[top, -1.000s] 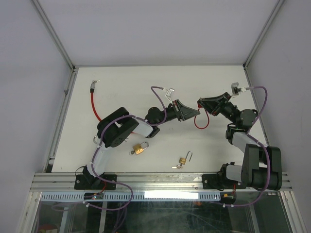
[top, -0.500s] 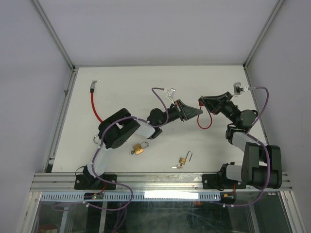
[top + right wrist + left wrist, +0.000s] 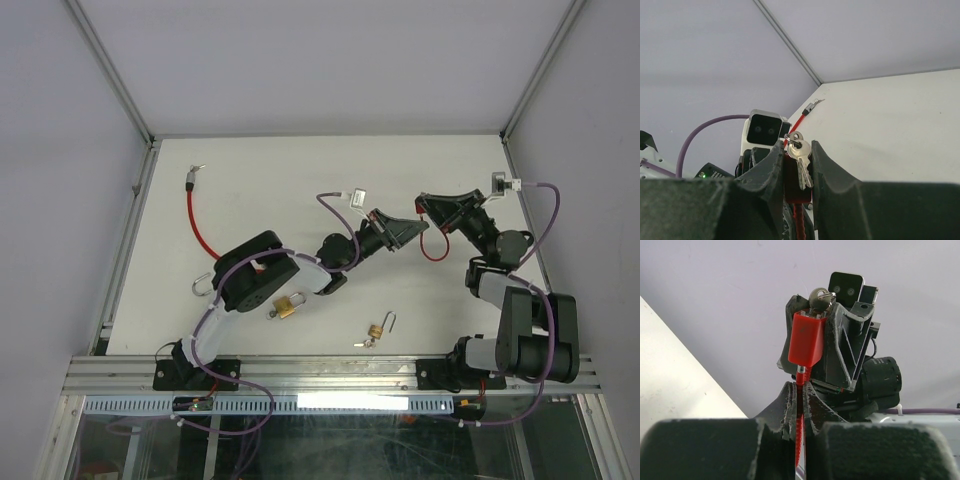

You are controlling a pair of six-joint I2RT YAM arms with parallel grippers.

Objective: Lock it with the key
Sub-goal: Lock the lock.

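Cable (image 3: 799,440) is floppy, I judge; my left gripper (image 3: 799,396) pinches it below the stiff lock body (image 3: 808,340), which my right gripper (image 3: 797,172) seemingly clamps, beside the key (image 3: 801,161).

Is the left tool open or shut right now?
Shut: the left tool pinches the red cable near the red lock body.
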